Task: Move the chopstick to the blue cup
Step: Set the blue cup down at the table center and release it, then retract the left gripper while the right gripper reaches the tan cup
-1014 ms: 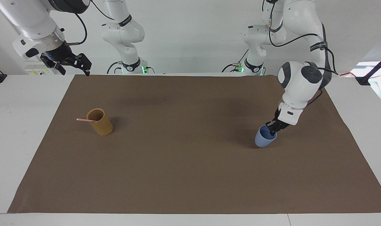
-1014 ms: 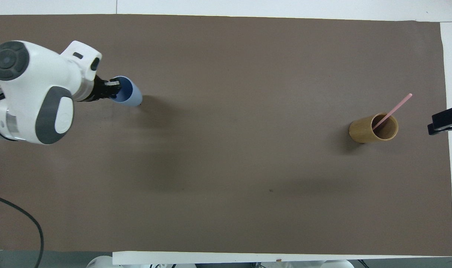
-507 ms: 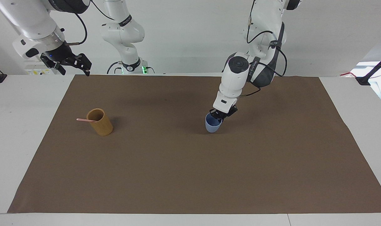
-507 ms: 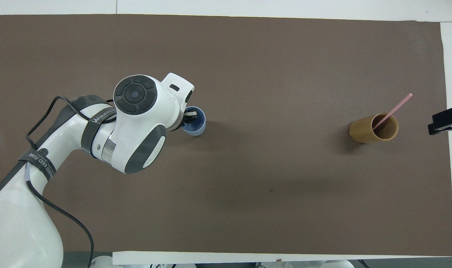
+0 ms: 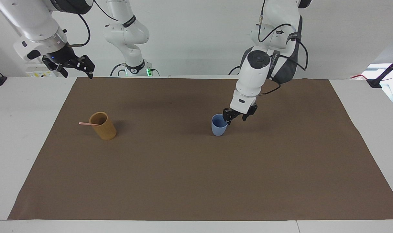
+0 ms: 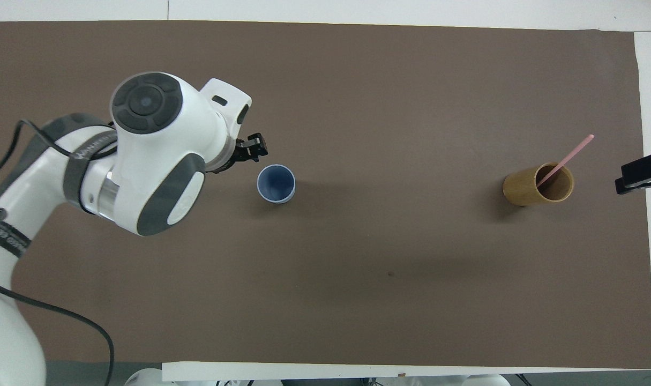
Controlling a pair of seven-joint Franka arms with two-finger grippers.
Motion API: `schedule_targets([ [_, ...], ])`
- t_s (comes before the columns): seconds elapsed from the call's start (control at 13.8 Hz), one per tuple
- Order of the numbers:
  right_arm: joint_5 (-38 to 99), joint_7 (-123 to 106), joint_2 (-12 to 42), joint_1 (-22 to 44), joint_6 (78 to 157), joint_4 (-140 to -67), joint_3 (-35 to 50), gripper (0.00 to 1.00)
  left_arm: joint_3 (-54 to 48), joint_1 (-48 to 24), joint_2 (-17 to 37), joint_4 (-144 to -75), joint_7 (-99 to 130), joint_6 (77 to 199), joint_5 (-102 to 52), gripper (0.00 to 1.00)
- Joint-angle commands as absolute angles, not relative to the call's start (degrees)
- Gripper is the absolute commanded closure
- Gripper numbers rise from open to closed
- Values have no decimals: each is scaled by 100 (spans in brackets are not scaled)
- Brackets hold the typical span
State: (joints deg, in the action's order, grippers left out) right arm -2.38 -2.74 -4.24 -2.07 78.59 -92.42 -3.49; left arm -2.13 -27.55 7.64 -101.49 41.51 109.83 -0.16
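Toward the right arm's end of the brown mat (image 5: 196, 181), the chopstick (image 5: 85, 123) leans in the mustard-yellow cup (image 5: 103, 126), its pale pink upper part sticking out over the rim toward the mat's edge while its lower end is hidden inside. It lies well apart from the blue cup (image 5: 219, 125), which stands upright and empty near the middle of the mat. The left gripper (image 5: 236, 117) hangs just beside that cup's rim, on the side toward the left arm's end, fingers spread and holding nothing. The right gripper (image 5: 76, 64) waits raised just off the middle of the mat's edge at its own end, jaws apart and empty; the overhead view shows only its dark tip (image 6: 641, 172) at the frame edge.
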Motion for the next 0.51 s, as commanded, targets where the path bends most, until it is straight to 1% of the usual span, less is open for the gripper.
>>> schedule_targets([
  [0.0,-264,-422,-563,-229,7998,-9439,-299,0,-185,-2060,187,-9905,3414,10180,210,0],
  [0.07,-264,-439,-571,-211,8094,-9492,-299,0,-176,-1648,-59,-9879,2801,9943,220,0],
  [0.14,-255,-492,-615,-202,8469,-9710,-290,0,-176,-1235,-218,-9766,2116,9627,220,0],
  [0.29,-220,-1043,-668,-272,9304,-10176,-290,0,-176,-635,-273,-9397,1059,8994,220,0],
  [0.43,305,-1256,-685,-604,10086,-10834,-316,1,-185,-274,-237,-9176,634,8781,220,0],
])
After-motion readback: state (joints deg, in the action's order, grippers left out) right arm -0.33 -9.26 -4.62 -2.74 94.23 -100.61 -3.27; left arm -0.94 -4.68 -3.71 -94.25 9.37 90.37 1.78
